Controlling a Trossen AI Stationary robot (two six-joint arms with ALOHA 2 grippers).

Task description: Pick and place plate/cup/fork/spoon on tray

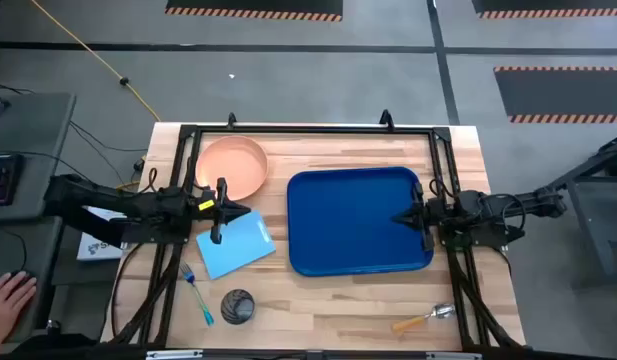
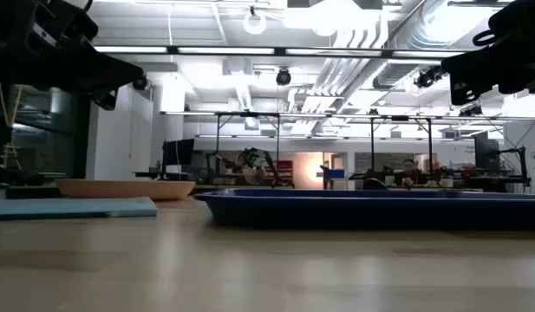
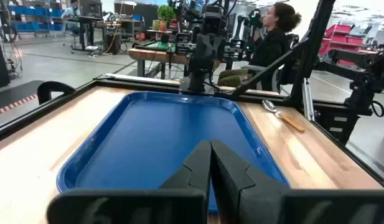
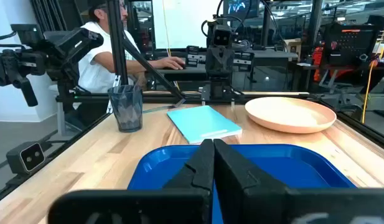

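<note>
I am hovering my left gripper (image 1: 225,210) beside the tray (image 1: 358,220), jaws clenched on nothing – right gripper (image 1: 406,216) likewise over its rim; the plate (image 1: 231,168) is sitting just beyond – I should open wide, approaching its rim level

The tray (image 1: 360,222) is showing dark blue and the plate (image 1: 231,166) peach-orange. The cup (image 1: 237,306) is looking dark grey, the fork (image 1: 197,298) blue-teal, and the spoon (image 1: 425,319) is showing silver with an orange handle
</note>
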